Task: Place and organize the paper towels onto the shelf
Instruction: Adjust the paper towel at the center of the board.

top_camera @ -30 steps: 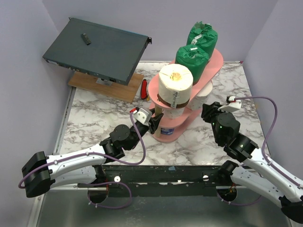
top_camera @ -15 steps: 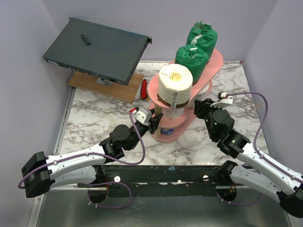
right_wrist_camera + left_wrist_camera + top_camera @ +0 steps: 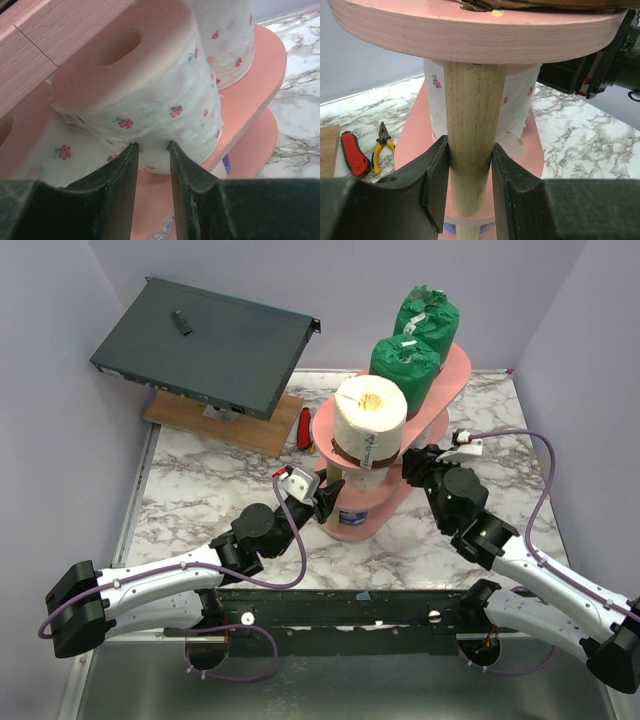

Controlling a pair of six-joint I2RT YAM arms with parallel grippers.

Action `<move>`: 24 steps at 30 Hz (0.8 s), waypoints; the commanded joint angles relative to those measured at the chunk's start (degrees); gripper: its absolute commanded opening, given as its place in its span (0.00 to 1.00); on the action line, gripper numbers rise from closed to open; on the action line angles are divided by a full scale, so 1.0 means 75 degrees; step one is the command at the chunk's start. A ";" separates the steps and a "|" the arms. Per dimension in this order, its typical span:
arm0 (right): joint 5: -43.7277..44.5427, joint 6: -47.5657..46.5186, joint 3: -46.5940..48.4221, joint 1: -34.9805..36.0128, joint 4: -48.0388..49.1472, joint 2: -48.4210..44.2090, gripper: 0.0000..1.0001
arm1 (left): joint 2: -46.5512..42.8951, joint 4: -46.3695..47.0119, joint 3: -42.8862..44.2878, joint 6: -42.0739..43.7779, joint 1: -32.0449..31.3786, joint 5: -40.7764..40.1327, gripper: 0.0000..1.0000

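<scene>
One dowel (image 3: 472,115) tight in left claw (image 3: 470,167); right claw (image 3: 150,152) narrow, seemingly against roll (image 3: 155,95).

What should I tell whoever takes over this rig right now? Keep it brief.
Left hand: shut on a dowel post of the shelf, apparently steadying it.
Right hand: fingertips against a flowered roll on the middle tier; grip unclear.
Done: white roll and two green rolls on the top tier; none seen off the shelf.
Left: likely just settling that middle roll, then release.
</scene>
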 commanded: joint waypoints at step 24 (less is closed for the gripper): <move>0.0414 -0.0185 0.0358 -0.0218 -0.1435 -0.0892 0.36 | -0.0396 -0.0508 -0.0140 -0.0165 -0.0107 -0.0766 0.00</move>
